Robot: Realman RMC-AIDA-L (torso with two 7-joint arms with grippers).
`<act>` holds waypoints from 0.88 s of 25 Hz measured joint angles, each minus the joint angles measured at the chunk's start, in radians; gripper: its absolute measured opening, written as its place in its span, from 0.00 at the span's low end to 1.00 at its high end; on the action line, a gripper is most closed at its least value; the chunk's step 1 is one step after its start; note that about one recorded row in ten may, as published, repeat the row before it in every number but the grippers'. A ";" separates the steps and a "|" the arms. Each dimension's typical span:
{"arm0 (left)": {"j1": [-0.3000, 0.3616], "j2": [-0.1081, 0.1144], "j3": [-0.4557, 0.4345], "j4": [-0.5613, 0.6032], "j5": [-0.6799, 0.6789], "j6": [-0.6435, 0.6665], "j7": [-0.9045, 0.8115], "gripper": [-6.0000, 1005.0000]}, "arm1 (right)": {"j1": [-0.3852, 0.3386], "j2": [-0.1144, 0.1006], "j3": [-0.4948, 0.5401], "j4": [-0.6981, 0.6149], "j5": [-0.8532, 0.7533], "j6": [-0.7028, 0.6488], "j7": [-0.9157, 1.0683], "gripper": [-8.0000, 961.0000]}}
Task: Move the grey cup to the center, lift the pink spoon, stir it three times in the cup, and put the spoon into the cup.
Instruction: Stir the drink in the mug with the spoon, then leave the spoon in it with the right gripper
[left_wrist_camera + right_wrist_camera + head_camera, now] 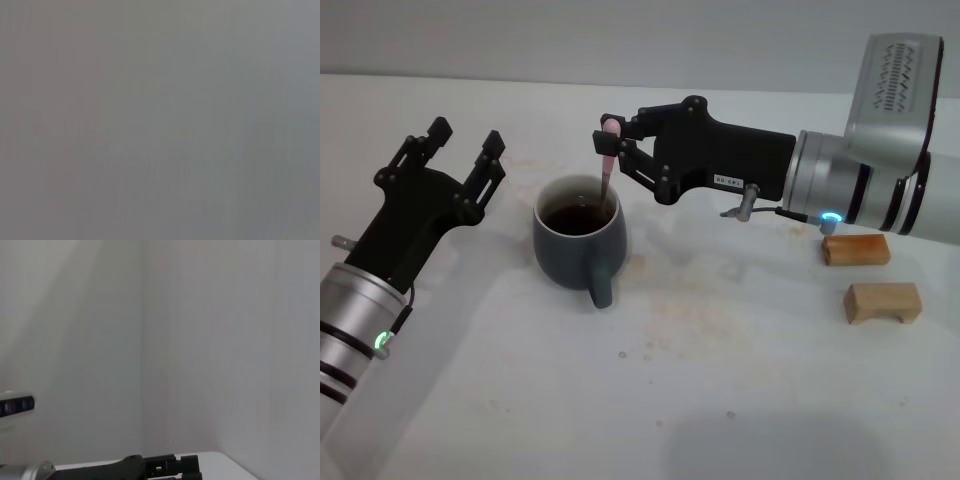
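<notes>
Hovering with jaws apart, the left gripper (463, 146) flanked the rounded blue-grey ceramic mug (579, 248) at table centre. The right gripper (613, 140) pinched the slim pink-handled spoon (607, 160), bowl dipped inside: apparently stirring. Next, keep holding.

You can't see the pink spoon (607, 160)'s bowl — it is sunk inside the grey cup (579, 245). Your left wrist view is a grey blur, and the head view crops the left arm (355, 320).

Small white label on right end effector (613, 140), print unreadable.
</notes>
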 joint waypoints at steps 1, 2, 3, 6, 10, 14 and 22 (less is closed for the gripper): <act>-0.004 0.000 0.000 0.000 0.000 -0.013 0.000 0.64 | 0.000 0.001 0.000 0.009 -0.001 0.005 0.000 0.12; -0.008 0.000 0.000 0.002 0.000 -0.027 0.001 0.64 | 0.000 0.001 0.000 0.014 -0.002 0.006 0.000 0.12; -0.011 0.000 0.000 0.004 0.000 -0.036 0.001 0.64 | 0.001 0.001 0.000 0.017 -0.002 0.006 0.000 0.12; -0.016 0.000 0.000 0.007 0.000 -0.049 0.002 0.64 | 0.001 0.002 0.000 0.022 -0.002 0.007 0.000 0.12; -0.021 0.000 -0.001 0.009 -0.002 -0.061 0.002 0.64 | -0.002 0.002 0.000 0.022 -0.002 0.013 0.000 0.12; -0.035 0.001 0.000 0.011 -0.001 -0.096 0.002 0.64 | -0.002 0.002 0.000 0.022 0.001 0.020 0.000 0.12; -0.040 0.004 0.000 0.014 0.000 -0.161 0.027 0.64 | -0.002 0.002 0.001 0.022 0.004 0.021 0.000 0.12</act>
